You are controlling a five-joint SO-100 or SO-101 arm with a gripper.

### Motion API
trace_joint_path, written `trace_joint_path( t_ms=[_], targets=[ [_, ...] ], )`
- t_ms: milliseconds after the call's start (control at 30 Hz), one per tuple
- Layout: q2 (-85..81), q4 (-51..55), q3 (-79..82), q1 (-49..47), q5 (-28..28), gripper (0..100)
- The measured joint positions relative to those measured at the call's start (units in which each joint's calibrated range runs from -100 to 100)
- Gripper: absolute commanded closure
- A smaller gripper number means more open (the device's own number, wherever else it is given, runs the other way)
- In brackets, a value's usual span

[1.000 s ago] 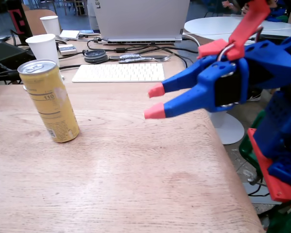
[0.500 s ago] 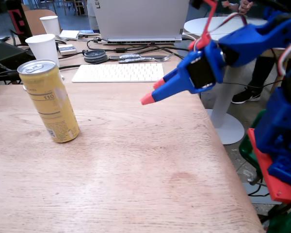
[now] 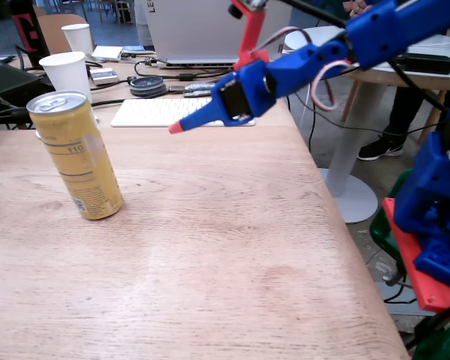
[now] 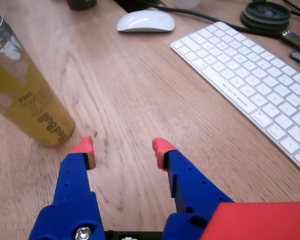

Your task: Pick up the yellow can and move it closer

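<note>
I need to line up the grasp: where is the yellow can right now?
In the fixed view the yellow can stands upright at the table's left, just in front of a white paper cup; in the wrist view it lies upper left of the open gripper.

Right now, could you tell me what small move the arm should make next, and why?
Probably shift the end effector left in the wrist view, toward the can. It is open and empty, and the can stands upright on the table, off to the left of the gap rather than between the fingers.
</note>
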Motion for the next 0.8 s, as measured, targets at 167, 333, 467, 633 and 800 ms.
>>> trace_joint_path(
  t_ms=[167, 333, 467, 633, 800],
  targets=[
    [6.2, -0.2, -5.7, -3.3, 0.1, 74],
    [6.2, -0.2, -5.8, -15.1, 0.0, 73],
    [6.7, -0.2, -6.3, -18.8, 0.0, 68],
    [6.7, -1.2, -6.3, -18.2, 0.0, 45],
    [9.0, -7.9, -6.3, -18.1, 0.0, 40]
  ],
)
